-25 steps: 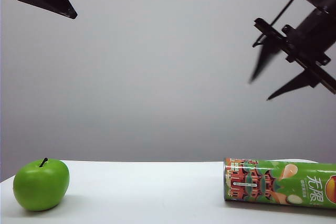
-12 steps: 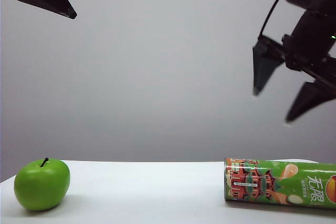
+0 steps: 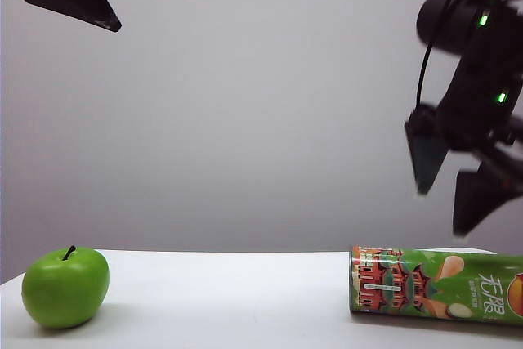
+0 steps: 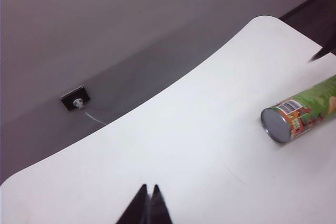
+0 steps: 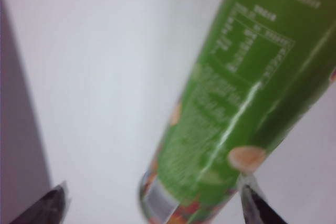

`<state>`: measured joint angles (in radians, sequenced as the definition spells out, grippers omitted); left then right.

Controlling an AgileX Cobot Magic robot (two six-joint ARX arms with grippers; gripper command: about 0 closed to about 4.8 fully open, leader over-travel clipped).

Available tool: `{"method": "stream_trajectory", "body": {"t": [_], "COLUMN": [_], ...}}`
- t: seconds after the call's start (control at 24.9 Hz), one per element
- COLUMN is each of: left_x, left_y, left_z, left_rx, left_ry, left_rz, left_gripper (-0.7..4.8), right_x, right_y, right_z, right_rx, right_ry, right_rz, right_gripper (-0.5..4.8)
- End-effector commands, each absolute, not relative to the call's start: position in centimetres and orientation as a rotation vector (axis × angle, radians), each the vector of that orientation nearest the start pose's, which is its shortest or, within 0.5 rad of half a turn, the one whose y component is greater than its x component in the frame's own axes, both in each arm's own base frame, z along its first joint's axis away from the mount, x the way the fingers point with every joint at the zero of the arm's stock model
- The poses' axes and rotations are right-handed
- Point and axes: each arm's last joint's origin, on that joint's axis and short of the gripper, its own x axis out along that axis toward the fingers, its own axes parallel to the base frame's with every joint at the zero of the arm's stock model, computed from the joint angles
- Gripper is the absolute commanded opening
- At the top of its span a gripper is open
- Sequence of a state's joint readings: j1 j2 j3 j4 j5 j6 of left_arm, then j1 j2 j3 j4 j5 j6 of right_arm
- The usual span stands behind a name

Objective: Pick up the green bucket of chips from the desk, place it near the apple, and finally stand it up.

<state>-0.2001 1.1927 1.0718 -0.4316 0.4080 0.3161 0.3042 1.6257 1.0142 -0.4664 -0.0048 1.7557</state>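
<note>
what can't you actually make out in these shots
- Green bucket of chips: its lid end is cut off by the exterior view's right edge.
- Its small print: motion-blurred in the right wrist view.
- Apple: outside both wrist views.
- Left gripper: only shut tips show; right gripper open above the bucket, arm cropped.

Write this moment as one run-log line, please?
stage: approach | right claw: open, above lying green bucket of chips | left claw: shut, raised, idle | apple: far left on desk
</note>
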Motion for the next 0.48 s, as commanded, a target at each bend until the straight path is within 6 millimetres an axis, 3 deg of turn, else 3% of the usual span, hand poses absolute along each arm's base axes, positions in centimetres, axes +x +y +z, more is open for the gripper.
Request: {"method": "stream_trajectory", "body": {"t": [0.04, 0.48], "left_x": [24.4, 24.4], "left_y": [-6.1, -6.1], "left_z": [32.9, 32.9], "left_rx": [0.222, 0.2], "left_ry": [0.481, 0.498], "left_rz": [-0.672, -0.665], "left_gripper": [-0.05, -0.05], "right_x": [30.3, 30.6], "right_y": [9.6, 9.6], "right_z": [18.1, 17.1], "right_rx": [1.413, 1.408], "right_ry": [1.026, 1.011], "right_rz": [-0.732, -0.795], "right_gripper": [4.79, 4.79]}}
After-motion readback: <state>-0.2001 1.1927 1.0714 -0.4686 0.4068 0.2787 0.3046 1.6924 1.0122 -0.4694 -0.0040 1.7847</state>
